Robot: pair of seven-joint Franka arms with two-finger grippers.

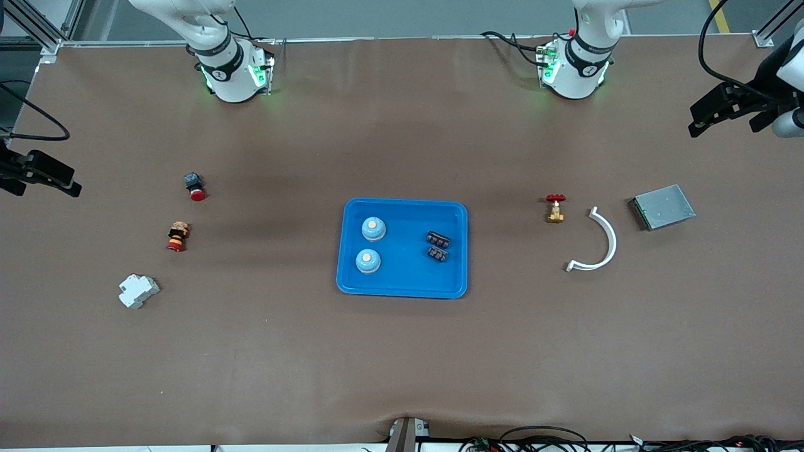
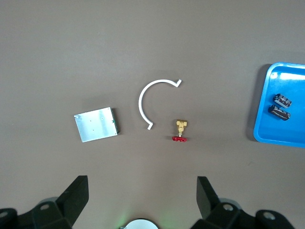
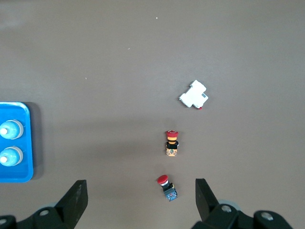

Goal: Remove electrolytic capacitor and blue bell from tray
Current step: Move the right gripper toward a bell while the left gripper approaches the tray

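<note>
Two light-blue bells (image 1: pixel 373 228) (image 1: pixel 368 261) and two black capacitors (image 1: pixel 438 239) (image 1: pixel 438 253) lie in the blue tray (image 1: pixel 402 292) at the table's middle. The bells lie toward the right arm's end of the tray, the capacitors toward the left arm's end. The left wrist view shows the capacitors (image 2: pixel 283 100) and the tray's edge (image 2: pixel 267 138); the right wrist view shows the bells (image 3: pixel 10 129). My left gripper (image 2: pixel 141 191) is open and empty, high over the left arm's end (image 1: pixel 721 122). My right gripper (image 3: pixel 140 195) is open and empty, high over the right arm's end (image 1: pixel 44 182).
Toward the right arm's end lie a red push button (image 1: pixel 195 186), a second red-capped button (image 1: pixel 177 236) and a white breaker (image 1: pixel 138 290). Toward the left arm's end lie a brass valve with a red handle (image 1: pixel 554 208), a white curved strip (image 1: pixel 600 242) and a metal plate (image 1: pixel 663 206).
</note>
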